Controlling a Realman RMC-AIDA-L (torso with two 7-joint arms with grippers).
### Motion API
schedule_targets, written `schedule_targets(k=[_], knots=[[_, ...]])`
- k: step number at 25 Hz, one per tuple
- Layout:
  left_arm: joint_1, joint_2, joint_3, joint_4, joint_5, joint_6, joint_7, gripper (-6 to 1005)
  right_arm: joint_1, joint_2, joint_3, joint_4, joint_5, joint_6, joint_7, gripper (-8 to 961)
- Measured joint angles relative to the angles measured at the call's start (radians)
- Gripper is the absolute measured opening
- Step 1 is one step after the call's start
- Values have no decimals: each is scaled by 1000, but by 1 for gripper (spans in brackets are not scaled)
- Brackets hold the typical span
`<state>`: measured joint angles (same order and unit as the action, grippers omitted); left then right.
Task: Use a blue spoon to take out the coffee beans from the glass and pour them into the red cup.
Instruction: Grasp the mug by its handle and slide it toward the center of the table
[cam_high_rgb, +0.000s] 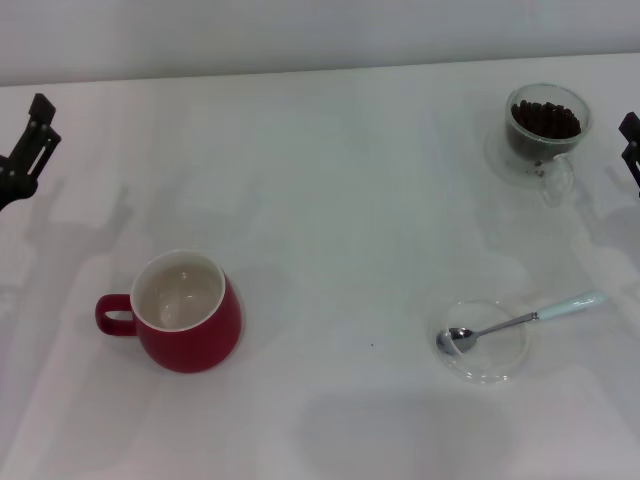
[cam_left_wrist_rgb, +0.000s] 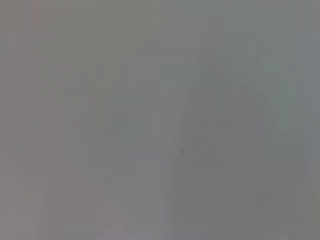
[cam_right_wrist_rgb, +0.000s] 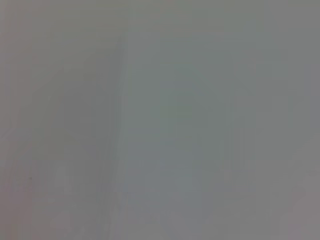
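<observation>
Blue spoon scooping task: not yet begun, nothing lifted.

Pale-blue-handled metal blue spoon (cam_high_rgb: 520, 321) rests with its bowl in a shallow clear glass dish (cam_high_rgb: 500, 365) on the white table (cam_high_rgb: 350, 200); beyond it, the clear handled glass (cam_high_rgb: 545, 135) holds all coffee beans (cam_high_rgb: 546, 119); well to its left, the glossy red cup (cam_high_rgb: 187, 312) stands empty. Left hand (cam_high_rgb: 25, 150) and right hand (cam_high_rgb: 631, 145) wait at the edges, grip unreadable.

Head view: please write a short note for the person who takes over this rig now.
Left gripper: parked at far left edge, holds nothing.
Right gripper: parked at far right edge, beside the glass.
Coffee beans are all in the glass, far right.
Blue spoon rests with its bowl in the clear dish, near right.
Red cup, near left, is empty.
Done: nothing. Left: pick up the spoon, scoop, pour.
</observation>
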<state>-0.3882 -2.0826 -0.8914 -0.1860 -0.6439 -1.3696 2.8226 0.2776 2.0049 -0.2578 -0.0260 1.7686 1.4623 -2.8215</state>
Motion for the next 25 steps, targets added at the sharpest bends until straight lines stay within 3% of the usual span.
schedule_targets(k=[9, 19, 25], knots=[[30, -1, 11, 6, 9, -18, 1, 877, 1, 0, 4, 0, 1, -1, 1, 486], [132, -3, 15, 11, 65, -46, 2, 877, 6, 0, 10, -2, 9, -10, 1, 486], [156, -4, 83, 11, 89, -38, 2, 877, 12, 1, 11, -1, 8, -34, 1, 486]])
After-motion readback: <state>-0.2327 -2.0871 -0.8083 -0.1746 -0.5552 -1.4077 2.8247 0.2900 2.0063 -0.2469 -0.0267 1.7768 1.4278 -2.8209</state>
